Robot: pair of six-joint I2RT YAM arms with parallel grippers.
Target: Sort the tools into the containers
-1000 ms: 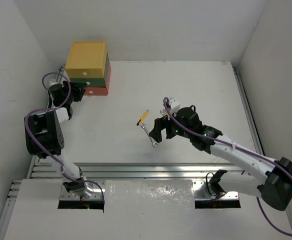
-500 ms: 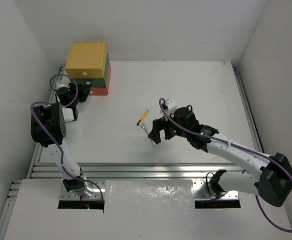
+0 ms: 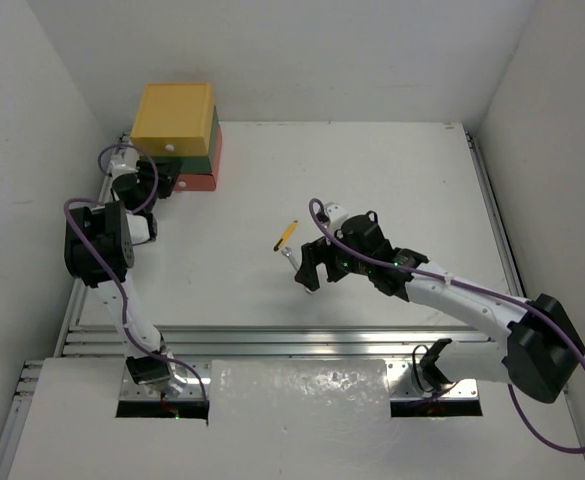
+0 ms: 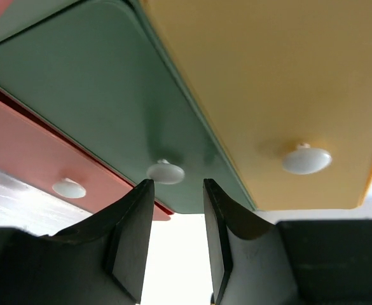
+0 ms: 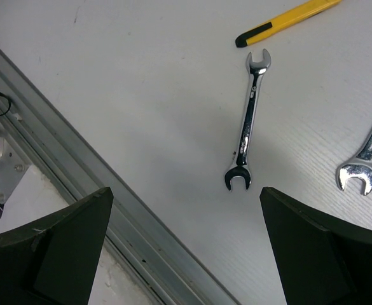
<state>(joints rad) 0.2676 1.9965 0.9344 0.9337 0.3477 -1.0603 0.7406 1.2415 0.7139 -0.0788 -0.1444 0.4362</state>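
Note:
Three stacked drawers sit at the far left: yellow (image 3: 174, 115) on top, dark green (image 3: 215, 140), red-orange (image 3: 198, 183). In the left wrist view the yellow (image 4: 268, 82), green (image 4: 96, 95) and red-orange (image 4: 27, 146) fronts are shut. My left gripper (image 3: 164, 181) (image 4: 176, 185) is open and empty, its tips just short of the green drawer's white knob (image 4: 165, 171). My right gripper (image 3: 310, 270) (image 5: 186, 190) is wide open and empty above a silver wrench (image 5: 249, 124) (image 3: 291, 257). A second wrench (image 5: 364, 159) and the yellow-black utility knife (image 5: 287, 22) (image 3: 286, 235) lie beside it. No screwdrivers show.
An aluminium rail (image 3: 302, 340) (image 5: 109, 210) runs along the table's near edge, just below the right gripper. White walls close in the table on the left, back and right. The drawer stack stands against the left wall.
My right gripper has moved slightly down, over the wrench. My left gripper has moved up closer to the drawer fronts. The tools have not moved.

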